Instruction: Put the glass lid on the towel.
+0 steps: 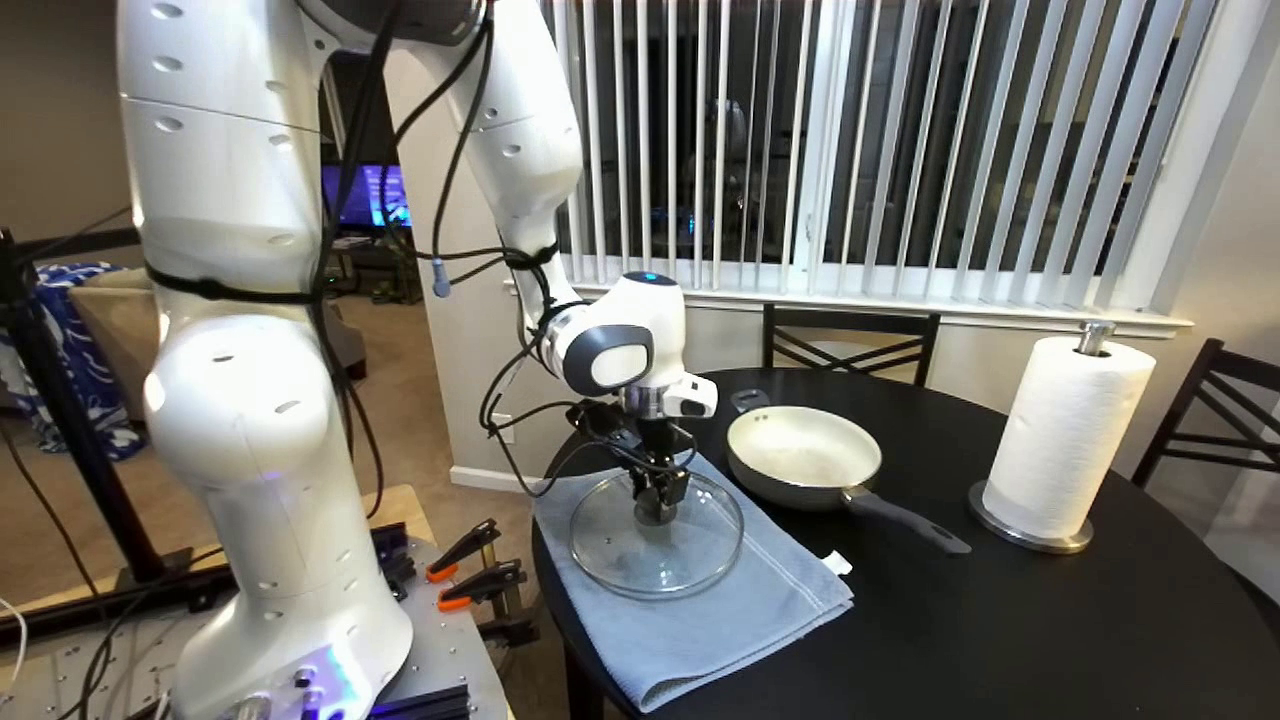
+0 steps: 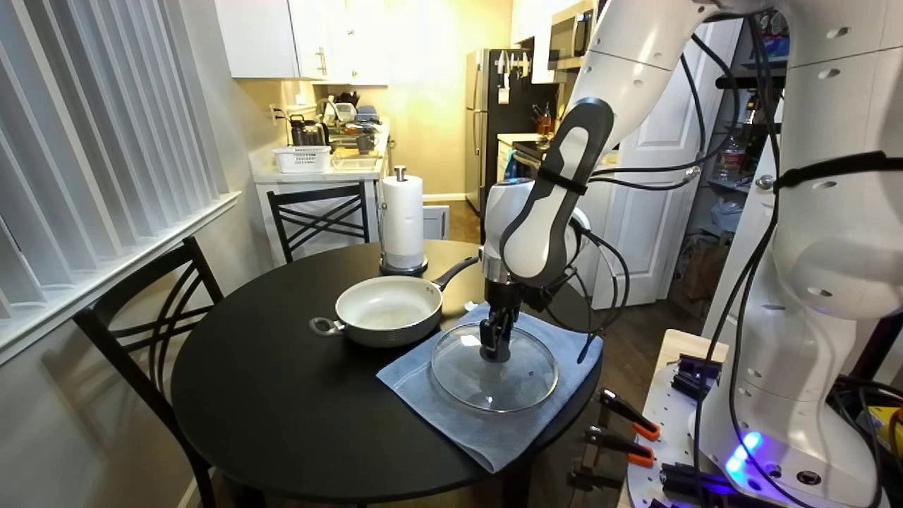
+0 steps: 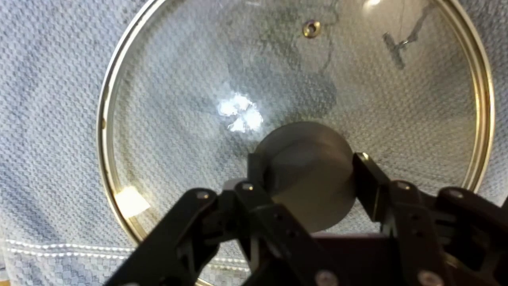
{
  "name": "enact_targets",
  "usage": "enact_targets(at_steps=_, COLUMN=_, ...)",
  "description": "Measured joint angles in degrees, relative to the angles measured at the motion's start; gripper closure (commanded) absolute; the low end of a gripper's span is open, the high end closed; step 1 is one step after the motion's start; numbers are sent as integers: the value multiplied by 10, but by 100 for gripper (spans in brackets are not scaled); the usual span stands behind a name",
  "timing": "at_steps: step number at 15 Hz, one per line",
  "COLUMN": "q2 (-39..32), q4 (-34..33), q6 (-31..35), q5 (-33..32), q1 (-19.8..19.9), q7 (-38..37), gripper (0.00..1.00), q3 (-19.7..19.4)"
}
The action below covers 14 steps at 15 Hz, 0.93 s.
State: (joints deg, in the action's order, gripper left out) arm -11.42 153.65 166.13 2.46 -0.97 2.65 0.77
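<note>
The glass lid [image 1: 610,555] is a round clear disc with a metal rim, level over the towel [image 1: 790,590]. In the other views, the lid [image 2: 473,388] [image 3: 170,119] lies within the blue-grey towel [image 2: 413,377] [image 3: 47,139]. I cannot tell whether its rim touches the cloth all round. My gripper [image 1: 660,490] points down at the lid's centre in both exterior views [image 2: 497,340]. In the wrist view my gripper's fingers [image 3: 305,169] press on both sides of the round dark knob [image 3: 309,198], shut on it. The fingers and gripper body hide part of the lid's near side.
A pale pan [image 1: 800,455] [image 2: 388,307] with a dark handle stands beside the towel on the round black table [image 1: 1000,640]. A paper towel roll [image 1: 1065,440] [image 2: 403,219] stands farther off. Chairs [image 2: 162,331] and clamps [image 1: 480,580] are near the table's edge.
</note>
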Motion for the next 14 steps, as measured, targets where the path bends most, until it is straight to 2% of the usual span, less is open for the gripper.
enact_targets(at_steps=5, q2=-63, q4=-69, q6=-14, q5=-10, q1=-3, q7=-26, gripper=0, q3=-10)
enact_targets(at_steps=14, q2=-74, q4=-90, q6=-17, q5=-10, q1=-3, q7=-31, gripper=0, q3=-12)
